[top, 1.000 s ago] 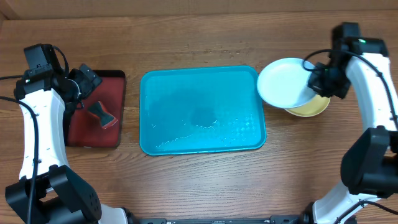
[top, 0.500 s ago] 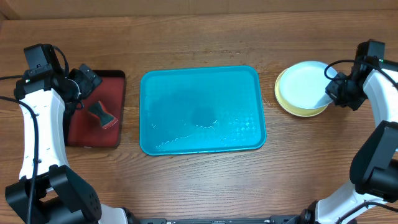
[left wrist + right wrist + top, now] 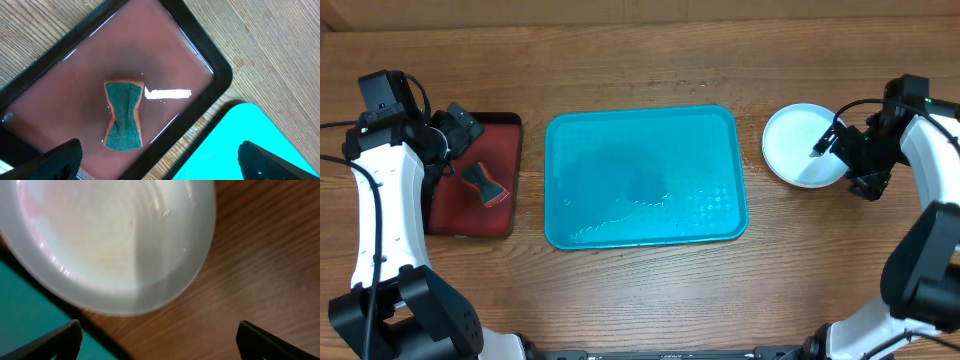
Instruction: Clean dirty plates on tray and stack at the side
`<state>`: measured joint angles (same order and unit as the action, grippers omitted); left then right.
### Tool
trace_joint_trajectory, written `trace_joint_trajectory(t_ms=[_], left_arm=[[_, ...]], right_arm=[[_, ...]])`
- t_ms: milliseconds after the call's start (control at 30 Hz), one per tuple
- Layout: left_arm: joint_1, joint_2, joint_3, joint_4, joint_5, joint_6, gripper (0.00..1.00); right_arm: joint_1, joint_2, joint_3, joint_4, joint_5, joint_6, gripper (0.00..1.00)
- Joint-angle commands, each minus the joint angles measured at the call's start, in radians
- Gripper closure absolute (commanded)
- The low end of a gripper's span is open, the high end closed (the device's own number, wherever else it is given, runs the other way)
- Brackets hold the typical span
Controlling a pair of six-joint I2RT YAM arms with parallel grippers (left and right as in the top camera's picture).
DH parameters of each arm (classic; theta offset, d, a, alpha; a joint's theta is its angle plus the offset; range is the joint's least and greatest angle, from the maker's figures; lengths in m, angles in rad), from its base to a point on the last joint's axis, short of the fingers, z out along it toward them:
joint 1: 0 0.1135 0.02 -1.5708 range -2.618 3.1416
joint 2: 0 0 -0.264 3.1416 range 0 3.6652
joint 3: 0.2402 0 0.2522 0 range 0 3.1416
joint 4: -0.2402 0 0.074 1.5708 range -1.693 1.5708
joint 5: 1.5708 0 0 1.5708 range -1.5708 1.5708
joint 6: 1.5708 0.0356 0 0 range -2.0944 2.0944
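The right gripper (image 3: 828,147) stands with its jaws spread wide and nothing between them. In the right wrist view the two fingertips sit at the bottom corners of the frame with bare wood and a corner of the teal tray between, and the pale plate (image 3: 110,245) lies flat just beyond them. A second ago this gripper is carrying that plate tilted in the air, over a yellow-green plate lying on the table to the right of the tray. Half a second ago the plate is low and off-centre, with a crescent of yellow-green showing along one side. Now the pale plate rests squarely on top and no yellow-green shows, so it reads as set down and released, with the gripper at its right edge. The stack stands on the table (image 3: 640,60) just beside the right end of the teal tray (image 3: 640,112), which holds no plates. Only the top plate can be seen, so the number beneath cannot be counted from here. Judging by the bare tray, the stacking looks finished or very nearly so. Across the table the left gripper (image 3: 460,128) has not moved. It hangs with jaws wide apart above the dark red tray (image 3: 60,75), where the sponge (image 3: 124,116) lies loose.
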<state>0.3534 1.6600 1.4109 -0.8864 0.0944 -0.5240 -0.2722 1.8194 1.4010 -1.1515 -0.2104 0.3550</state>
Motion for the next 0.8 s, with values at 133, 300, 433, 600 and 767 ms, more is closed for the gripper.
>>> trace_joint_trajectory(t_ms=[133, 300, 433, 600, 767], left_arm=[[0.0, 0.008, 0.007, 0.001, 0.007, -0.004, 0.0], [0.0, 0.008, 0.007, 0.001, 0.007, -0.004, 0.0], [0.0, 0.008, 0.007, 0.001, 0.007, -0.004, 0.0], [0.0, 0.008, 0.007, 0.001, 0.007, -0.004, 0.0], [0.0, 0.008, 0.007, 0.001, 0.007, -0.004, 0.0]], right_arm=[[0.144, -0.321, 0.005, -0.138, 0.031, -0.017, 0.0], [0.287, -0.476, 0.005, -0.283, 0.059, -0.01, 0.0], [0.406, -0.547, 0.005, -0.369, 0.039, -0.006, 0.0], [0.497, -0.567, 0.005, -0.433, -0.039, -0.006, 0.0], [0.508, -0.566, 0.005, -0.427, -0.038, -0.007, 0.0]])
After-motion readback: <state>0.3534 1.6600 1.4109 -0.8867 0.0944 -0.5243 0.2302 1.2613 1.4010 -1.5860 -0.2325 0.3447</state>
